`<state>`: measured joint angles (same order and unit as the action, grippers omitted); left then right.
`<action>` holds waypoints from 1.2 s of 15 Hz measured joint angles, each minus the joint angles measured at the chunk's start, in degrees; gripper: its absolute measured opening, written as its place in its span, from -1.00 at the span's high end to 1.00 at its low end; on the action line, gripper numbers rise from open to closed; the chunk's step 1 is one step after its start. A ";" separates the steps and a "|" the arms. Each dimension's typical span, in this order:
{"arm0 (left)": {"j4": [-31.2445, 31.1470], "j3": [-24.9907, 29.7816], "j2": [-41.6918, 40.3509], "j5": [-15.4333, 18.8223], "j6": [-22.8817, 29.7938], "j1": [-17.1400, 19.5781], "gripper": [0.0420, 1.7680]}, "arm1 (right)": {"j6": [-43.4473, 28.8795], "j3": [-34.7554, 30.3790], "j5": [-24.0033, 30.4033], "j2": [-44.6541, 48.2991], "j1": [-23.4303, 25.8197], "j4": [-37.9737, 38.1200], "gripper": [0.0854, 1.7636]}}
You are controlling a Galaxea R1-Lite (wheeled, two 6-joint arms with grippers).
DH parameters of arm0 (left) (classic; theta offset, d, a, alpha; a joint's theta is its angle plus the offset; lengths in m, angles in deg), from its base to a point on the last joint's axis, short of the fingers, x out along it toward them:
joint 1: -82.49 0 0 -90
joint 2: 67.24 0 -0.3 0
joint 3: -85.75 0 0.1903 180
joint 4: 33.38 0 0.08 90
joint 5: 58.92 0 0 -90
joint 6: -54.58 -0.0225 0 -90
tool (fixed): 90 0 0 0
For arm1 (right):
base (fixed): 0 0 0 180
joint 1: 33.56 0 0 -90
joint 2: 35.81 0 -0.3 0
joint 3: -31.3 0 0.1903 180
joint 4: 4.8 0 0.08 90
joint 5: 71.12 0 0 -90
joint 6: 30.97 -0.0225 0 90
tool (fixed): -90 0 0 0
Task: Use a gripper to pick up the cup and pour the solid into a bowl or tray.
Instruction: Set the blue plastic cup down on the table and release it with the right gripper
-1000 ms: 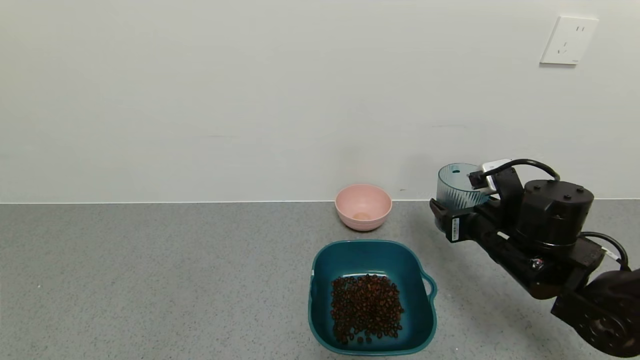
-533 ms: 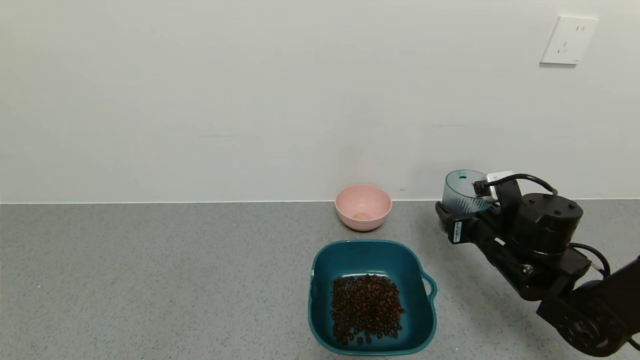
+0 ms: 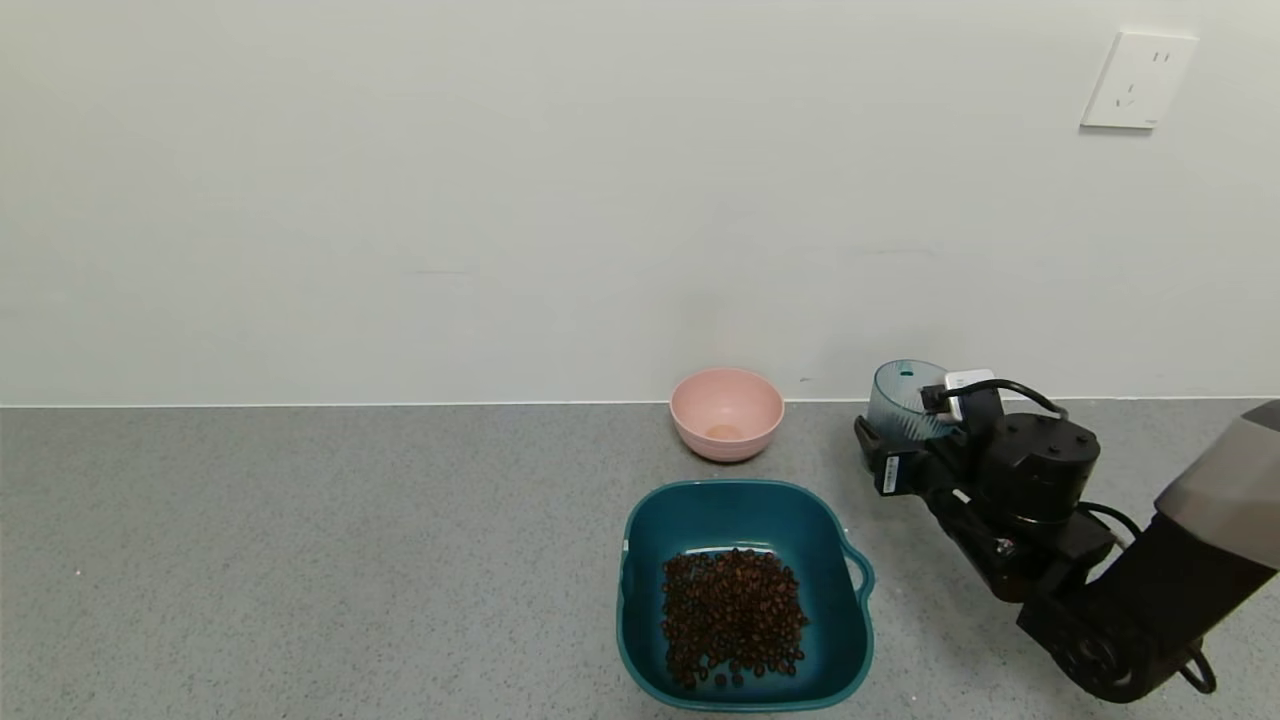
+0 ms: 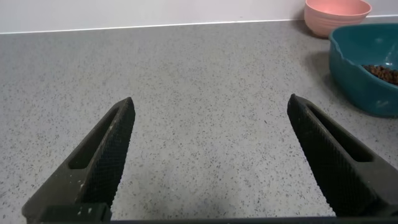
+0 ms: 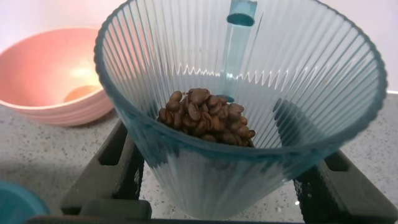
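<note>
My right gripper (image 3: 898, 428) is shut on the ribbed grey-blue cup (image 3: 900, 398) and holds it upright, low over the counter, to the right of the pink bowl. In the right wrist view the cup (image 5: 236, 74) fills the frame, with a black finger (image 5: 118, 165) on each side. A small heap of brown beans (image 5: 205, 118) lies in its bottom. The teal basin (image 3: 742, 485) sits at the front centre, left of the gripper, with many beans (image 3: 733, 615) in it. My left gripper (image 4: 210, 102) is open and empty over bare counter.
A small pink bowl (image 3: 727, 412) stands near the wall behind the basin, and also shows in the right wrist view (image 5: 50, 68). The left wrist view shows the basin (image 4: 367, 87) and pink bowl (image 4: 336, 12) off to one side. A wall socket (image 3: 1138, 80) is at upper right.
My right gripper has come down towards the counter and slightly left with the cup, still upright. The basin, its beans and the pink bowl have not moved.
</note>
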<state>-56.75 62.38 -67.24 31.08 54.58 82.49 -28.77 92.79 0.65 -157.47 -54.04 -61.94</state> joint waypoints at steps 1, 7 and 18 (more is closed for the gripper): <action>0.00 0.00 0.00 0.00 0.00 0.00 -1.00 | 0.01 0.40 0.00 -0.80 0.12 0.05 -0.51; 0.00 0.00 0.00 0.00 0.00 0.00 -1.00 | -0.18 4.10 0.61 -4.19 1.30 -0.13 -0.51; -0.02 0.00 0.00 0.00 0.00 0.00 -1.00 | -0.93 10.30 3.58 -11.33 3.56 -0.39 -0.51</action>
<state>-56.77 62.38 -67.24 31.08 54.58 82.49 -29.70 103.09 4.23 -168.80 -50.48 -62.33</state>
